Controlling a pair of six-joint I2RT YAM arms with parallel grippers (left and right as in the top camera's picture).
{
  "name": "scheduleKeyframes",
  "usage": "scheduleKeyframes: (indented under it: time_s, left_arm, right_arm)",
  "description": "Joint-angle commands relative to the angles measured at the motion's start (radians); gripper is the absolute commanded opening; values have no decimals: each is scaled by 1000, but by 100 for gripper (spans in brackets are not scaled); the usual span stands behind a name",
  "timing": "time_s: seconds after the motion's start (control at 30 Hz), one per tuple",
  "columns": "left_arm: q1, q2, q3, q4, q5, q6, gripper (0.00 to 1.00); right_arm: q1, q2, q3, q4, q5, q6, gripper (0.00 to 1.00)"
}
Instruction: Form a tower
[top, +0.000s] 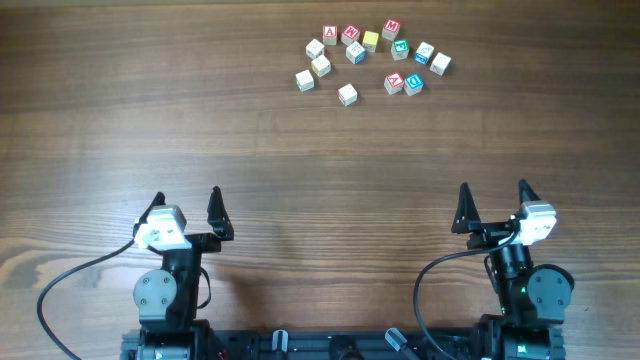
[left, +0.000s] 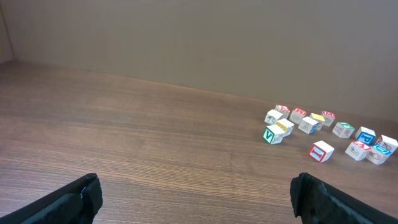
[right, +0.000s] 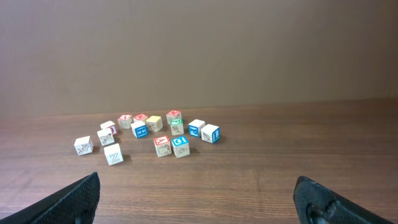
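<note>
The alphabet cubes (top: 320, 66) lie in a loose cluster on the far part of the worktop (top: 200, 130), with the yellow-topped cube (top: 371, 41) near the middle of the cluster's far edge. Just right of the yellow-topped cube is a red-letter cube (top: 391, 28), and a green-faced cube (top: 400, 47) sits close beside that one on the side toward the arms. Farther right lie a white cube with a blue letter (top: 424, 52) and a pale cube (top: 440, 64). Just left of the yellow-topped cube are two more red-letter cubes (top: 350, 35), and pale cubes trail off to the left and toward the arms. Nearer the arms than the yellow-topped cube, a red-bordered cube (top: 394, 82) lies just beside a blue-faced cube (top: 413, 85). Seen from above, each cube rests singly on the wood, so the stacking is not yet done. Both hands are well apart from the yellow-topped cube, on the near side. The left hand (top: 187, 205) is off to its left and the right hand (top: 494, 200) off to its right. Each has its fingers spread wide apart over bare wood, gripping nothing.
</note>
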Motion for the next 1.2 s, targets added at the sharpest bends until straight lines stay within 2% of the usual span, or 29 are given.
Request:
scheduleKeyframes:
  time_s: [0.0, 1.07, 1.17]
  left_arm:
    - [8, -7, -6, -2, 14, 16, 100]
    - [8, -7, -6, 3, -15, 34, 100]
    - [8, -7, -5, 9, 48, 19, 100]
  right_arm:
    - [1, -5, -1, 2, 13, 16, 100]
    - [1, -5, -1, 2, 13, 16, 100]
    - [0, -5, -1, 2, 13, 16, 100]
